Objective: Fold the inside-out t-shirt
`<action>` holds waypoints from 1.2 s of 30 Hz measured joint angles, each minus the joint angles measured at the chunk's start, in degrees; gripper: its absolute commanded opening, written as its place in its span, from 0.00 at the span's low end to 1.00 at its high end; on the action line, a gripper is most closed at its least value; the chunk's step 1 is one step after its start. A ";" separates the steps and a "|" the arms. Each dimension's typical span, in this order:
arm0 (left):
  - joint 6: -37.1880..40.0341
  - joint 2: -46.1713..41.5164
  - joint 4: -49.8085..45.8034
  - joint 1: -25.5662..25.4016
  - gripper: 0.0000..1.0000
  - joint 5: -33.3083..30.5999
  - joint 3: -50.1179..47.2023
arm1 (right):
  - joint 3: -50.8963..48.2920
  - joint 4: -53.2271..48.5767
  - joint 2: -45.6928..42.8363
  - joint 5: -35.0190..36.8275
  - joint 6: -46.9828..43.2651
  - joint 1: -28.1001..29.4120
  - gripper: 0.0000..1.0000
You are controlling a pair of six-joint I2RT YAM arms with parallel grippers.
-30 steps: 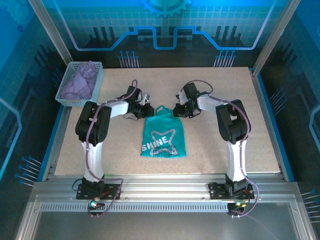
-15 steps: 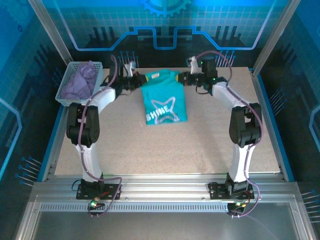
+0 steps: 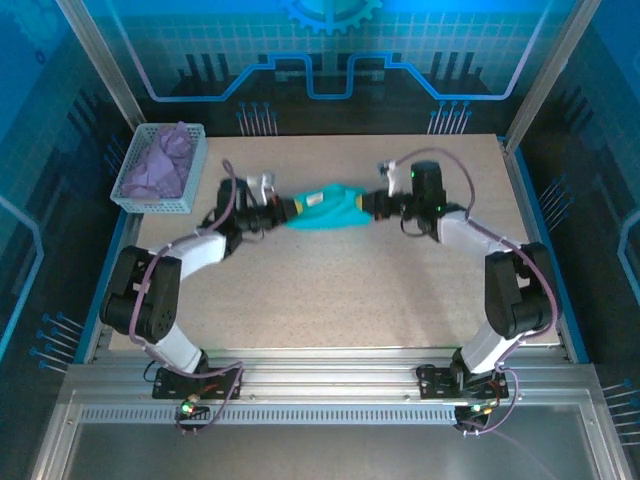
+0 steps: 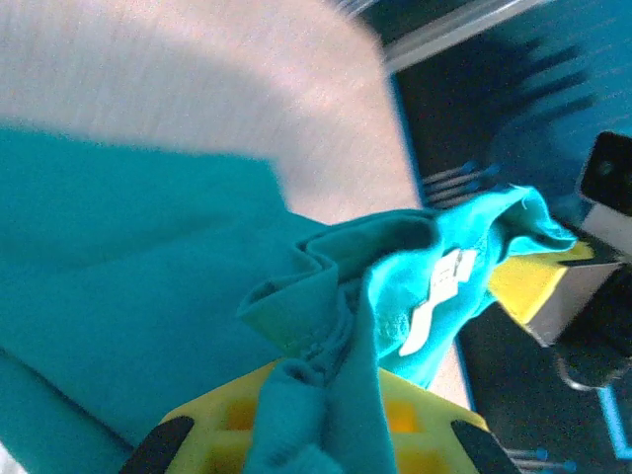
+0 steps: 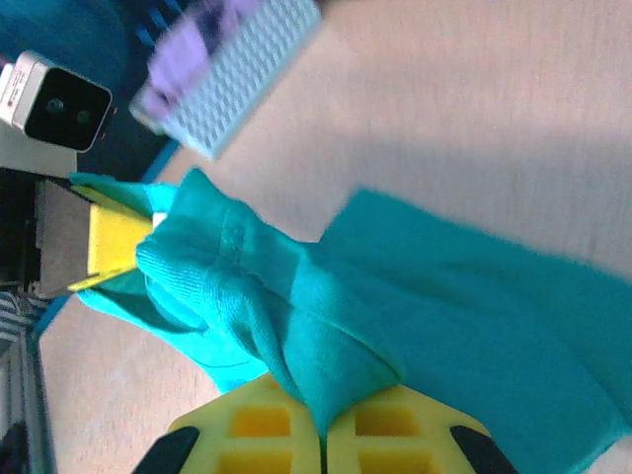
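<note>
Shirt (image 3: 325, 208) sits in the upper middle of the top view, pulled into a narrow bunched band between the left hand (image 3: 272, 212) and the right hand (image 3: 375, 205), over the worktop (image 3: 330, 300). I cannot tell whether it touches the worktop. The basket (image 3: 190, 170) of purple cloth (image 3: 160, 160) stands well apart at upper left.

Left wrist view: at the bottom edge, the left hand (image 4: 316, 434) is clenched on a thick wad of shirt, with several layers crumpled together.

Right wrist view: at the bottom edge, the right hand (image 5: 324, 425) is likewise clamped on a gathered fold, and the rest trails to the right.

The main risk, as I judge it, is that both grips hold wads rather than clean edges. Setting it down this way should still leave a fairly flat panel, not a twisted heap. More pull between the hands could drag cloth out of one grip.
</note>
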 measured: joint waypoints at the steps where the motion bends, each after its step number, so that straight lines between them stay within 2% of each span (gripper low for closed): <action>1: -0.37 -0.85 -0.24 -1.33 0.00 -0.42 -3.56 | -3.28 -1.14 -1.05 0.46 0.33 0.79 0.00; 4: -0.81 -3.28 -2.38 -4.90 0.00 -1.75 -7.52 | -9.05 -4.11 -3.89 2.34 1.27 2.12 0.00; 8: -0.26 -3.98 -2.78 -5.46 0.00 -4.15 -5.25 | -8.35 -6.75 -4.50 5.66 1.51 2.10 0.00; 12: 0.35 -0.66 -3.58 -4.28 0.00 -5.46 -0.33 | -1.79 -10.43 -1.31 8.70 1.62 2.10 0.00; 18: 4.00 9.51 -8.68 -0.57 0.03 -7.32 11.74 | 12.17 -15.04 9.75 12.61 0.96 2.03 0.01; 22: 5.68 17.27 -11.04 1.07 0.14 -8.90 18.73 | 22.12 -19.28 20.57 14.97 0.11 2.05 0.12; 25: 6.25 21.38 -12.24 2.19 0.33 -10.10 20.98 | 28.61 -23.02 27.36 15.67 -0.85 2.10 0.24; 27: 6.29 23.74 -13.33 3.04 0.40 -11.06 22.80 | 31.93 -25.27 30.05 16.68 -1.49 1.99 0.33; 30: 5.90 26.03 -14.03 4.39 0.49 -12.09 25.31 | 33.73 -27.65 30.49 17.38 -2.25 1.07 0.44; 33: 5.66 26.10 -14.19 5.51 0.54 -12.79 25.49 | 32.02 -28.20 28.24 17.75 -2.89 -0.63 0.58; 36: 5.73 25.09 -14.27 6.08 0.60 -14.08 23.98 | 27.63 -29.14 23.69 17.38 -3.13 -2.16 0.65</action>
